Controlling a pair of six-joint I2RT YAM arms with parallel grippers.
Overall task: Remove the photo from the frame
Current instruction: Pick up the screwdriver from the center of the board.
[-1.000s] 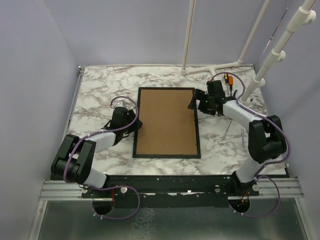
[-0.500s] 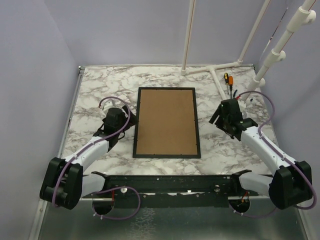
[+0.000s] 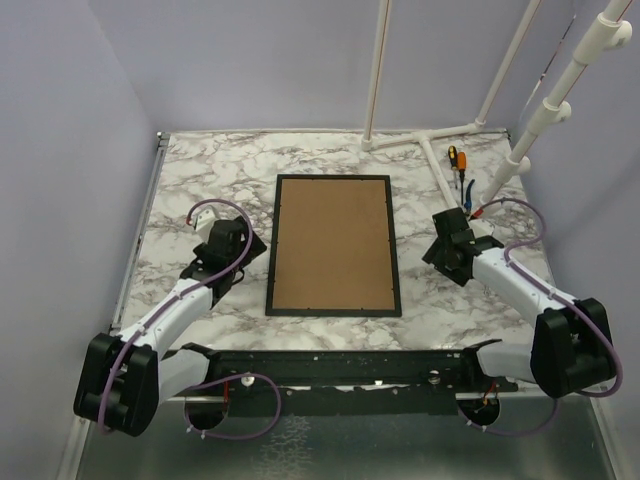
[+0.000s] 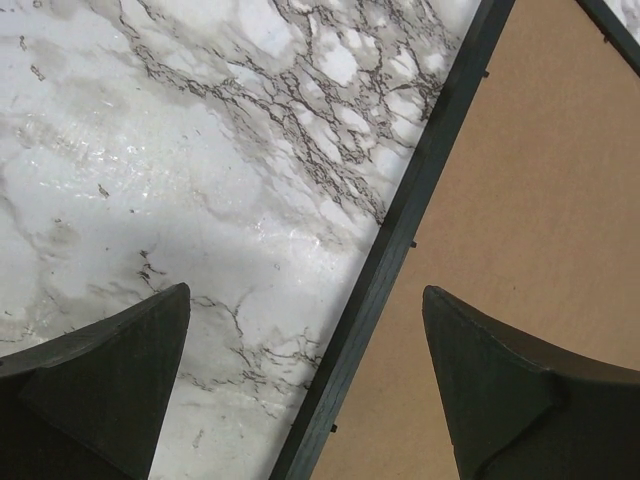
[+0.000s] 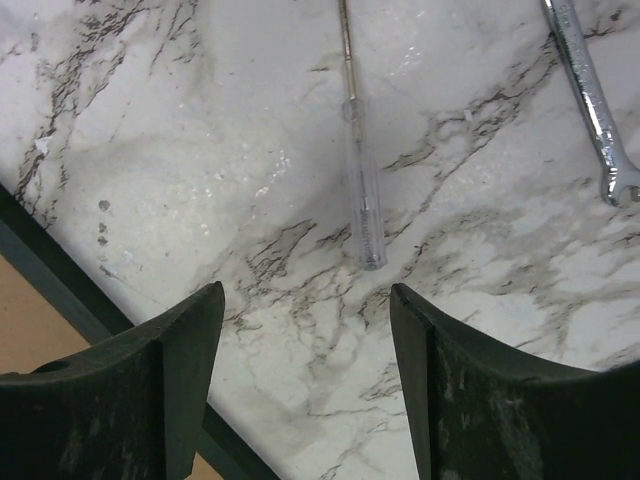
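Frame (image 3: 334,245) lies face down on the marble table (image 3: 200,170), brown back up. Left gripper (image 4: 305,300) gapes wide and empty above its left border; right gripper (image 5: 305,300) (also holding nothing) stands parted over the marble just beside the right border, near a clear-handled screwdriver (image 5: 362,200).

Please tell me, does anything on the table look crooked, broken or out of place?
Nothing stands out. The frame lies flat, brown back up, roughly square to the table. A screwdriver and a wrench lie loose beside it, and neither touches it.
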